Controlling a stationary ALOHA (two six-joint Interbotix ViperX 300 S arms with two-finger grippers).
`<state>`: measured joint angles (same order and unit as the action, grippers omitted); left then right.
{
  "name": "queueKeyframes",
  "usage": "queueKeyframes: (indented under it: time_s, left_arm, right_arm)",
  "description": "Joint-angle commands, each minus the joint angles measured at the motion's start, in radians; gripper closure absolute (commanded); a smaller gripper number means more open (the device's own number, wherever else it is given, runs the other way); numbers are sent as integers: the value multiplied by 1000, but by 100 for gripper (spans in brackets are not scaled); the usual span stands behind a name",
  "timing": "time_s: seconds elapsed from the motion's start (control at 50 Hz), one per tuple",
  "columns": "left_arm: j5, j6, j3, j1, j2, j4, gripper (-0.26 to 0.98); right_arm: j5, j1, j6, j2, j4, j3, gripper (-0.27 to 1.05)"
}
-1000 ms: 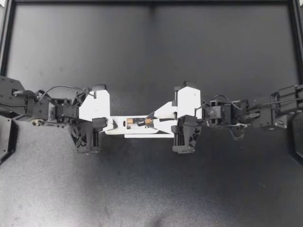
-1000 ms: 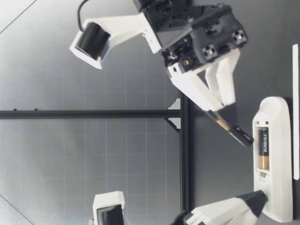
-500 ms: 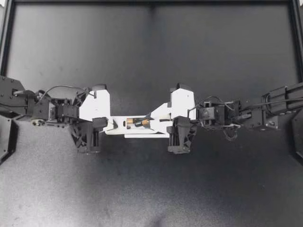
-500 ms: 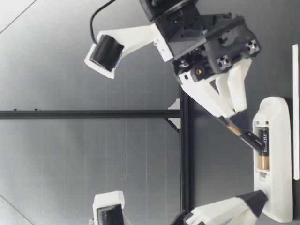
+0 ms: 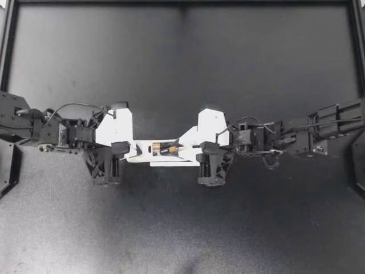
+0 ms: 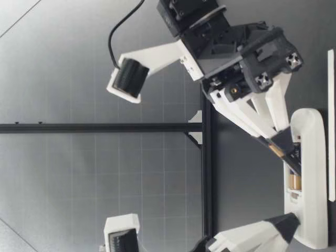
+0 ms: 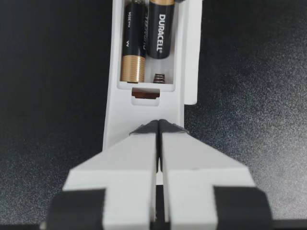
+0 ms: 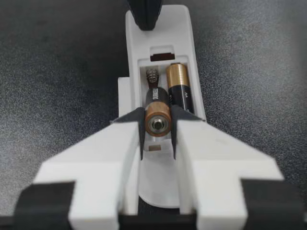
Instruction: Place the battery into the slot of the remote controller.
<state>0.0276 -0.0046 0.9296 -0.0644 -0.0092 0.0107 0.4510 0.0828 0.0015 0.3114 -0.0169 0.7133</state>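
Observation:
The white remote (image 5: pixel 142 155) lies on the black table with its battery bay facing up. My left gripper (image 5: pixel 126 152) is shut, and its tips (image 7: pixel 159 125) rest on the remote's end without clasping it. My right gripper (image 5: pixel 178 149) is shut on a battery (image 8: pixel 157 122) held slanted, nose down in the free bay just short of the spring (image 8: pixel 151 75). A second battery (image 8: pixel 179 91) lies seated in the bay beside it. In the low view the held battery (image 6: pixel 277 152) reaches down into the remote (image 6: pixel 310 210).
A thin white cover plate (image 5: pixel 177 164) lies flat against the remote's side. Black frame rails (image 5: pixel 182 3) border the table at the back and along both sides.
My right gripper has moved toward the left arm and sunk, bringing the battery from above the remote down into the open bay. The left gripper and remote have stayed still.

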Motion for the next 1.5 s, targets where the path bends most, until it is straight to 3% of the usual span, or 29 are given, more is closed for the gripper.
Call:
queueKeyframes:
  time_s: [0.0, 0.6, 0.76, 0.94, 1.06, 1.18, 1.3, 1.48]
  left_arm:
    - [3, -2, -9, -3, -9, 2, 88]
    - [5, -2, -11, -3, -12, 2, 88]
    - [3, 0, -11, -3, -12, 2, 88]
    - [3, -2, -14, -3, -12, 2, 88]
    - [3, -2, -14, -3, -12, 2, 88]
    - [3, -3, -14, -3, -12, 2, 88]
    - [3, -5, -11, -3, -14, 2, 88]
    - [3, -5, -11, -2, -14, 14, 88]
  right_arm:
    - [-18, 8, -3, -12, -6, -26, 76]
    - [-155, 8, -3, -17, -26, -84, 72]
    - [-170, 8, -3, -23, -28, -89, 60]
    - [-178, 8, 6, -64, -28, -89, 36]
    - [-169, 3, 28, -104, -2, -89, 32]
    - [-169, 3, 176, -153, 77, -81, 32]
    - [-192, 3, 466, -196, 175, -44, 36]
    - [-187, 2, 887, -253, 170, 28, 58]
